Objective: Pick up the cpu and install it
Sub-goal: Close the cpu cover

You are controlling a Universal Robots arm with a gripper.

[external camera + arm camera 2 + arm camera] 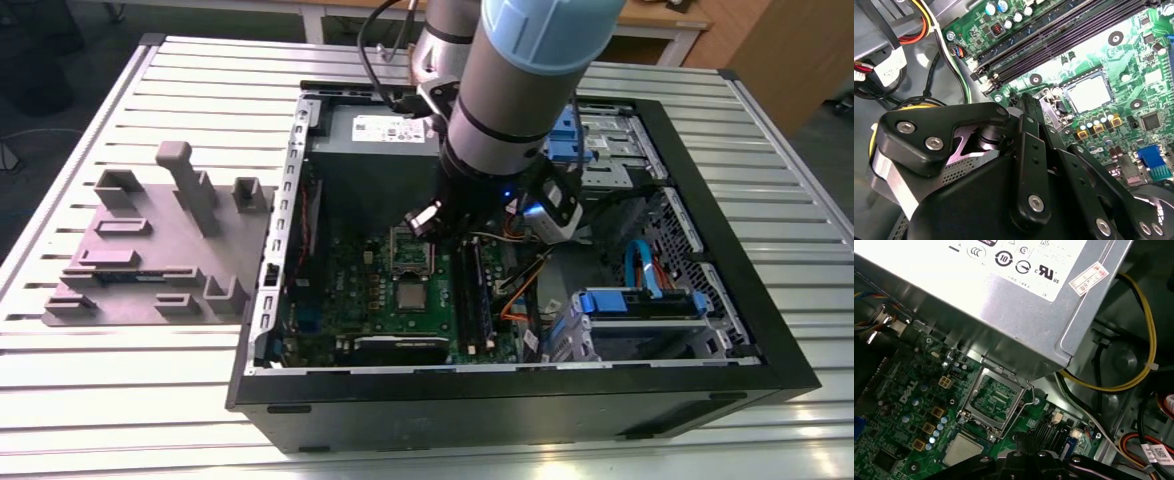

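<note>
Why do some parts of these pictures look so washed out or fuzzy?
In the second wrist view, bright light bleaches the green motherboard around the cpu, while the gripper's black linkage sits close and soft. In the first wrist view, the grey metal box glares white. The exterior view is evenly lit, the case interior shadowed.

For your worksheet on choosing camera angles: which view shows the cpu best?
The second wrist view: the cpu lies whole and brightly lit on the green motherboard. The first wrist view shows it near the picture's edge; the exterior view shows it small, below the arm.
</note>
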